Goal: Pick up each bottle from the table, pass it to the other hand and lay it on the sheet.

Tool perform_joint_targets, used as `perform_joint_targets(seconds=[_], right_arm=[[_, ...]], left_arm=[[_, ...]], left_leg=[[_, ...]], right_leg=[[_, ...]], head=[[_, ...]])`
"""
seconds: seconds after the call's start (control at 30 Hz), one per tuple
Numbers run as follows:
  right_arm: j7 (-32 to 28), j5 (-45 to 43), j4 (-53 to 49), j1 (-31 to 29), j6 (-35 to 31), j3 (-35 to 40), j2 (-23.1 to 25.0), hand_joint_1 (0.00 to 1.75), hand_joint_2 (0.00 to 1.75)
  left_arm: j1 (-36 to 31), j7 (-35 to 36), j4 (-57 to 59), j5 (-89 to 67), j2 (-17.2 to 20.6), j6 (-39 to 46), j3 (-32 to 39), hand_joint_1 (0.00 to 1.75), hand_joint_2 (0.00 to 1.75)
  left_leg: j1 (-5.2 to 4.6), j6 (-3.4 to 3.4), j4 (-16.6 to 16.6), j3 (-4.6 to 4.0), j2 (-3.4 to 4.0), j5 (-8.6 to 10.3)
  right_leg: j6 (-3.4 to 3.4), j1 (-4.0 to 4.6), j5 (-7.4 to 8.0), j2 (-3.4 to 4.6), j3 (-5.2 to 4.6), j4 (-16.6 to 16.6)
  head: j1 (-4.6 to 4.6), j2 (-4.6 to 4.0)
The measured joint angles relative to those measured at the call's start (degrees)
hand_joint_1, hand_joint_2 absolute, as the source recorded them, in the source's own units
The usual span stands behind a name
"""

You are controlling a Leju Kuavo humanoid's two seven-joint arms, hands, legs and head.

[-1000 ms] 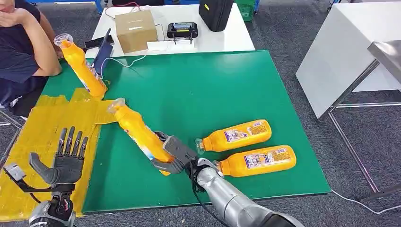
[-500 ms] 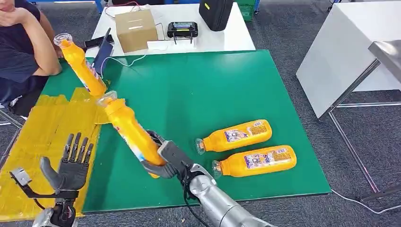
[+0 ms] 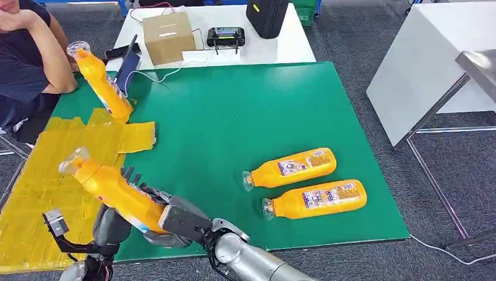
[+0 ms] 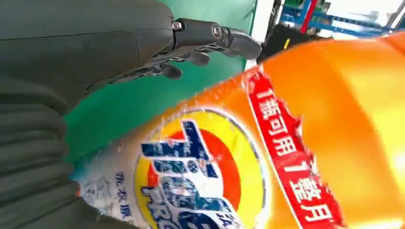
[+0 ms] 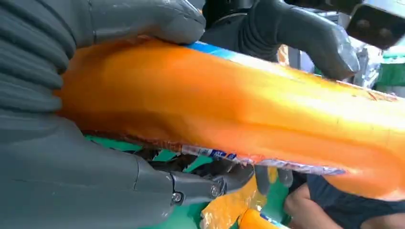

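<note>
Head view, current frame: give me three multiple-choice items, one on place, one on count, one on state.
1. Where does the cardboard box sit?
A. on the white table
B. on the green mat
C. on the yellow sheet

2. How many orange plastic bottles lie flat on the green mat?
A. one
B. two
C. four

3. What is the right robot hand doing?
A. hanging open
B. pressing the mat
C. gripping an orange bottle

Answers:
1. A: the cardboard box rests on the white table beyond the green mat.
2. B: two lying bottles, side by side.
3. C: the right robot hand wraps the held bottle, which the left robot hand meets above the yellow sheet.
</note>
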Motion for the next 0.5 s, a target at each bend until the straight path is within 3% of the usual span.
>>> perform_joint_targets(seconds=[0.5], right_arm=[[1.77, -5.95, 0.46, -0.53, 0.37, 8.29, -0.37, 1.75, 1.75]], left_arm=[[1.31, -2.19, -2.71, -2.03, 0.59, -1.01, -3.13, 0.00, 1.75]], left_leg=[[0.00, 0.00, 0.00, -0.02, -0.01, 0.00]], right_leg=[[0.00, -0.01, 0.00, -0.01, -0.02, -0.01]], head=[[-0.02, 0.00]])
